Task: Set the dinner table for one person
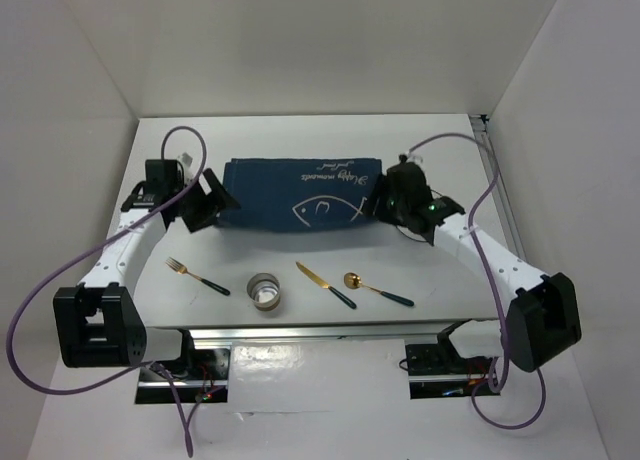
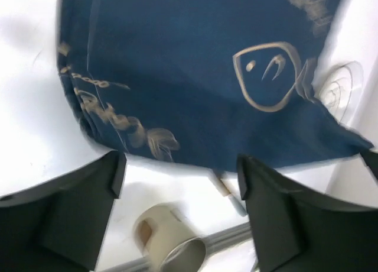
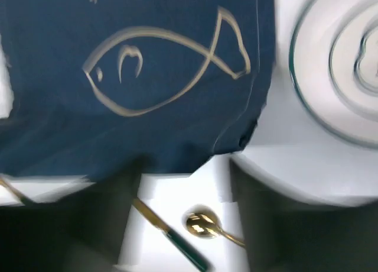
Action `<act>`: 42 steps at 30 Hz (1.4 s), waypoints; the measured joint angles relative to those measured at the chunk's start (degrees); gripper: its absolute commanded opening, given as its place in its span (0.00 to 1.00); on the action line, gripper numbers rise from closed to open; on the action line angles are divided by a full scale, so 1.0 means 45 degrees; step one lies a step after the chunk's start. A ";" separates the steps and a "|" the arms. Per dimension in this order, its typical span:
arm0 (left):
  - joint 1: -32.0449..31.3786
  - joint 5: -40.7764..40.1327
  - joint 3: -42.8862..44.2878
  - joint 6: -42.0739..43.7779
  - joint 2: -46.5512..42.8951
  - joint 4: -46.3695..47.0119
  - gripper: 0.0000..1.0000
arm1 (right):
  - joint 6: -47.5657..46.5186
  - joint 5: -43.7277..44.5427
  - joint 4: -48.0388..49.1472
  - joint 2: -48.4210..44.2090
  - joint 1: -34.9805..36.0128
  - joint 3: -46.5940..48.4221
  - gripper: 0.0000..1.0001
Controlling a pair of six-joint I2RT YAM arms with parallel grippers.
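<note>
The white table [image 1: 455, 170] carried everything, and a navy placemat [image 1: 290, 195] with a pale fish drawing lay across its middle. The table's metal rail [image 1: 320, 329] ran along the edge on the placemat's near side, toward the arm bases.

The left fingers [image 1: 205, 205] hung at the placemat's left end. They were spread wide and held nothing, and the cloth's edge showed just beyond their tips. The right fingers [image 1: 385, 205] hung at the placemat's right end. They were blurred in the wrist view but also stood apart and empty, short of the cloth's corner.

A clear plate [image 3: 319, 77] sat just beside the placemat's right edge.

On the placemat's near side, apart from the cloth, lay a row from left to right: a gold fork [image 1: 196, 276], a cup [image 1: 265, 290], a gold knife [image 1: 325, 285] and a gold spoon [image 1: 377, 290]. The cutlery had dark handles.
</note>
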 measured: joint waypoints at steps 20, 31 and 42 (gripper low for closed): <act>-0.1316 -0.2307 0.1933 0.0593 0.5100 -0.0583 0.00 | -0.0107 -0.0374 -0.0578 0.6280 0.0306 0.2705 0.00; -0.1433 -0.2715 0.2628 0.0384 0.7252 -0.0806 0.00 | -0.0257 -0.1171 -0.0403 0.7873 -0.0471 0.2905 0.00; -0.1433 -0.2807 0.3453 0.0306 0.7810 -0.0899 0.00 | -0.0253 -0.1608 -0.0005 0.8505 -0.0665 0.3677 0.00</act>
